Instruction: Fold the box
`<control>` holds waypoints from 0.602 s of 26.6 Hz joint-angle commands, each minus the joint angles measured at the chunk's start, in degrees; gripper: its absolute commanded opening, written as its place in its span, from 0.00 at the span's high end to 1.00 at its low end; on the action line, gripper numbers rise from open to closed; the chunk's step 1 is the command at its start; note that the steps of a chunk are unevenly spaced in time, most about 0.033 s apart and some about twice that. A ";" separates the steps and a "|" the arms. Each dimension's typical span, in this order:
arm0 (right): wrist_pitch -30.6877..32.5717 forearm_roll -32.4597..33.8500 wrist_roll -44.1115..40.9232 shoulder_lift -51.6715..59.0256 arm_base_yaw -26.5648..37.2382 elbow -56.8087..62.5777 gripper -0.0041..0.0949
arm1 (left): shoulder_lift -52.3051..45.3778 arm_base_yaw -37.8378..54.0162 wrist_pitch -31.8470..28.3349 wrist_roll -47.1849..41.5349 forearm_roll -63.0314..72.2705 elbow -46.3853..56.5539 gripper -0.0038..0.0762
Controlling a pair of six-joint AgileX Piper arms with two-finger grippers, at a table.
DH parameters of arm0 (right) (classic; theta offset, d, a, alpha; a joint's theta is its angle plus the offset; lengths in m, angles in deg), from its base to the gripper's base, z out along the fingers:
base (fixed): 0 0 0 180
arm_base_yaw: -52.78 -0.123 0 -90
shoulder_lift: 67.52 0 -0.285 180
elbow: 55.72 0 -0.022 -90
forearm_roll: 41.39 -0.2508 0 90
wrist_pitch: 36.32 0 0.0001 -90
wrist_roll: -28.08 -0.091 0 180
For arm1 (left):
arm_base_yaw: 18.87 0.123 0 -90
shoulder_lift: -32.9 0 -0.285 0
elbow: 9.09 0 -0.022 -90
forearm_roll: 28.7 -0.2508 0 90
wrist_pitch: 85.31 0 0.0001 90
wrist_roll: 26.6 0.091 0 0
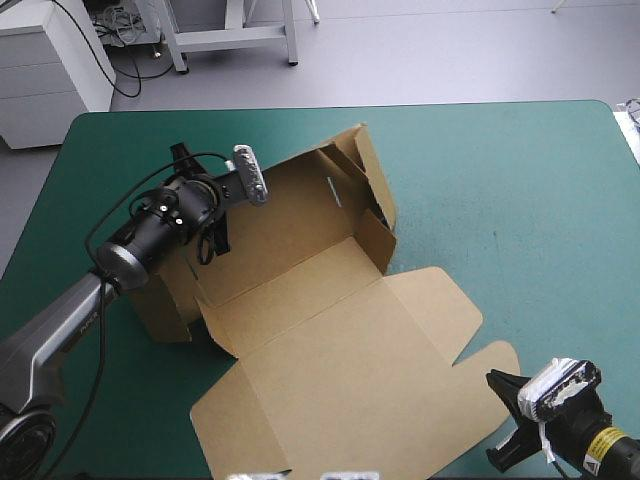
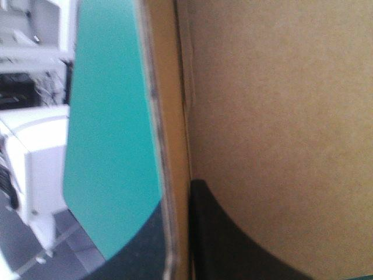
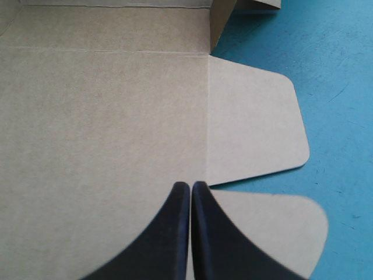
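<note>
Teal-green covered table [image 1: 520, 180]: your brown cut-board box [image 1: 330, 330] sits centre, walls raised toward 12 o'clock, lid flat toward 6. Left gripper [image 1: 213, 236] pinches the 11 o'clock wall, seemingly to hold it upright; right gripper [image 3: 190, 189], fingers together and empty, sits at 5 o'clock.

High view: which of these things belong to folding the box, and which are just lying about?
Belong to the job:
brown box, walls partly raised, lid flat
left end effector, shut on a wall
right end effector, shut, by the lid's flaps

Lying about:
pale object at the right edge of the table, too cut off to name
</note>
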 commanded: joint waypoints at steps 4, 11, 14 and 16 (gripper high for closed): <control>-4.20 0.67 0.03 -0.55 0.06 -1.34 0.97 | -2.17 -9.65 -9.00 -0.03 -11.17 -2.09 0.96; -4.20 1.07 -0.60 -0.55 0.06 -1.34 0.97 | -2.17 -17.85 -7.44 -1.86 -11.19 -0.98 0.96; -4.20 3.03 -2.75 -0.55 0.06 -1.34 0.97 | -2.42 -21.03 -7.54 -5.55 -15.10 3.34 0.96; -4.09 3.31 -2.90 -0.55 0.06 -1.34 0.97 | -3.55 -22.52 -10.04 -14.85 -23.71 7.95 0.96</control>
